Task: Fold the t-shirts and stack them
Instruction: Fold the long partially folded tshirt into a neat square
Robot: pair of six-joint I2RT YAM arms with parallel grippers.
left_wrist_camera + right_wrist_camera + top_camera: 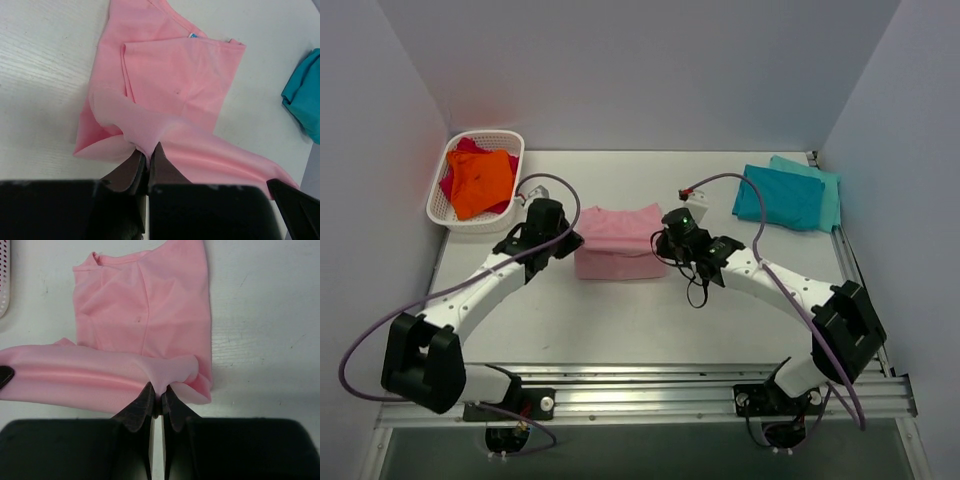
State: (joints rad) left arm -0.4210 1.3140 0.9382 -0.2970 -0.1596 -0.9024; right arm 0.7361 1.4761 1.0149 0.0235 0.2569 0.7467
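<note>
A light pink t-shirt (pixel 618 242) lies partly folded at the table's middle. My left gripper (pixel 565 240) is shut on its left edge; the left wrist view shows the cloth (pixel 170 85) pinched between the fingertips (pixel 134 165). My right gripper (pixel 667 243) is shut on its right edge; the right wrist view shows the cloth (pixel 145 315) bunched at the fingertips (pixel 142 402). A fold of shirt hangs stretched between both grippers above the flat part. The folded teal t-shirt (pixel 778 197) lies on a lighter turquoise one (pixel 828 195) at the back right.
A white basket (pixel 442 200) with orange (pixel 480 181) and red clothes stands at the back left. Walls enclose the table on the left, back and right. A metal rail (pixel 650 385) runs along the near edge.
</note>
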